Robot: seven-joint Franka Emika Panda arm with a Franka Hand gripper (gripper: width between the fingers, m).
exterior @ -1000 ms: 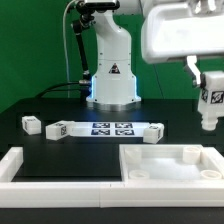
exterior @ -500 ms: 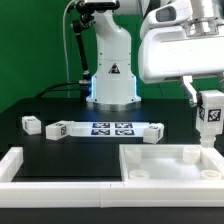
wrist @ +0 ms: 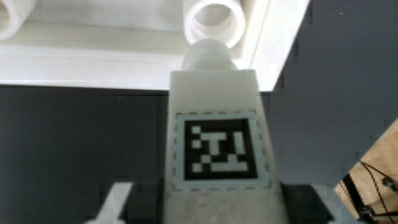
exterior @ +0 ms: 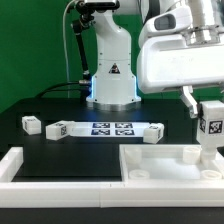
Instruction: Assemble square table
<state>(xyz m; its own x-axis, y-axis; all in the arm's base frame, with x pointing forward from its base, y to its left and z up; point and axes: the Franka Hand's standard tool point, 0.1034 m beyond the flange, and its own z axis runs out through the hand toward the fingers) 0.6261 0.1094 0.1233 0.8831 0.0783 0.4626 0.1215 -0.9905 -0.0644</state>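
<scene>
My gripper [exterior: 210, 112] is shut on a chunky white leg [exterior: 212, 128] with a black-and-white tag. It holds the leg upright above the near right corner of the square panel [exterior: 165, 152] on the exterior view's right. In the wrist view the leg [wrist: 217, 120] points down between my fingers [wrist: 125, 205]. Its rounded tip hangs just short of a round socket [wrist: 217, 15] in the panel [wrist: 98, 55]. Three more legs lie on the black table: one [exterior: 30, 124] and a second [exterior: 57, 128] on the exterior view's left, a third [exterior: 152, 133] behind the panel.
The marker board [exterior: 112, 128] lies flat between the loose legs. Long white border bars [exterior: 60, 190] run along the front and the exterior view's left. The robot base [exterior: 112, 80] stands at the back.
My gripper has carried the leg downward, closer to the panel's near right corner. The loose legs and the panel have not moved.
</scene>
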